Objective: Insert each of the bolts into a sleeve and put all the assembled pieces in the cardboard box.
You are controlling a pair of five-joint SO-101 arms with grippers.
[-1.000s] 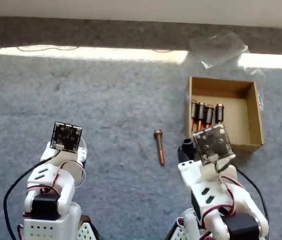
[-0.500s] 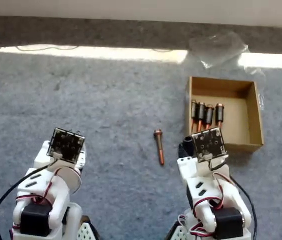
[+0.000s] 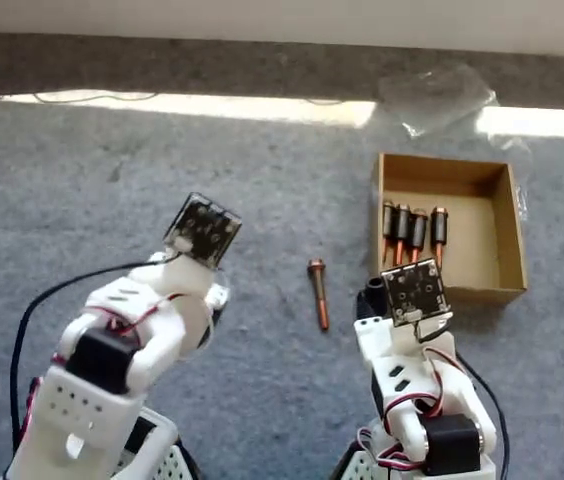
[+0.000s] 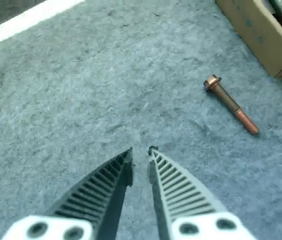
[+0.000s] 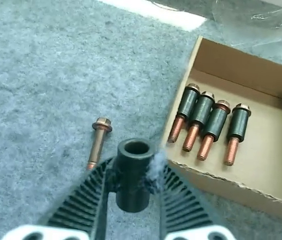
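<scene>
A copper bolt [image 3: 318,293] lies loose on the grey carpet between the arms, also seen as bolt [image 4: 229,103] and bolt [image 5: 98,142]. My right gripper [image 5: 133,175] is shut on a black sleeve [image 5: 133,173] held upright, just in front of the cardboard box [image 3: 508,250]; the sleeve [image 3: 374,292] peeks out beside the wrist. Several assembled bolt-and-sleeve pieces [image 5: 208,124] lie side by side in the box [image 5: 261,70]. My left gripper [image 4: 140,152] hovers over bare carpet to the left of the bolt, its fingers nearly closed with nothing between them.
A clear plastic bag [image 3: 435,97] lies behind the box near the carpet's far edge. A bright strip [image 3: 162,103] runs along the back. Open carpet stretches left of the bolt.
The left arm has swung forward and to the right, toward the loose bolt. The right arm with the sleeve has barely shifted.
</scene>
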